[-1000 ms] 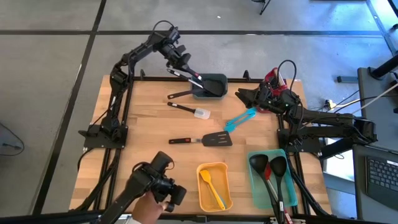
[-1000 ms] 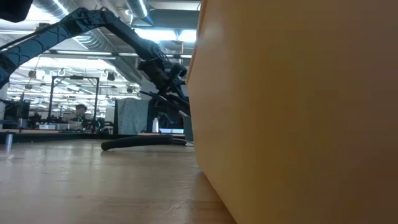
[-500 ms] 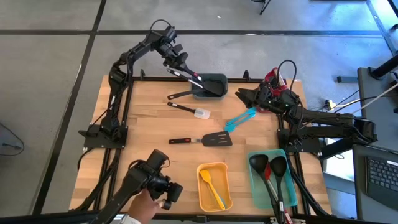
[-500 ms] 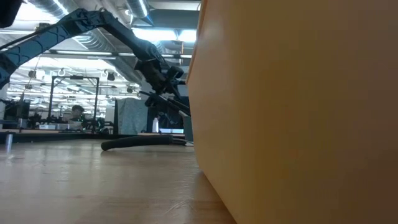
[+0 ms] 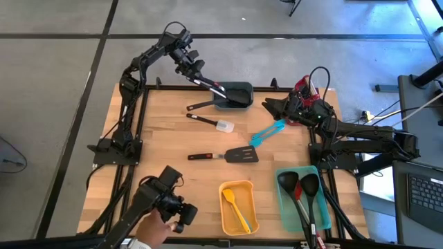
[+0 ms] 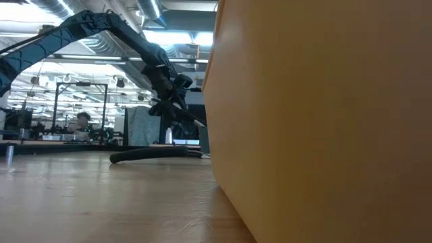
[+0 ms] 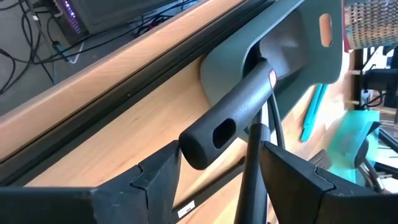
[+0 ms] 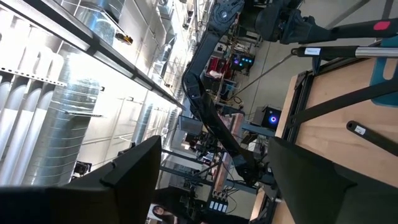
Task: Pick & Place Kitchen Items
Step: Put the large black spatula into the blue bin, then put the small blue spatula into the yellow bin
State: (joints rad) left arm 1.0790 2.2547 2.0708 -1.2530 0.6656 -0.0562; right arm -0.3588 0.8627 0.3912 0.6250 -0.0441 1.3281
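Two hands noted, left hand (image 5: 196,71) fingers apart above matte black utensil handle (image 7: 227,121) by grey bin (image 5: 235,93), far desk (image 5: 166,138) edge, right hand (image 5: 271,106) part open, teal spatula (image 5: 266,133) mid-desk.

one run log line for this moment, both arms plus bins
left gripper: open, by dark bin | right gripper: open, idle | yellow bin: yellow spatula

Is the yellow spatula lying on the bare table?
No, the yellow spatula lies inside the yellow bin, not on the table's wood.
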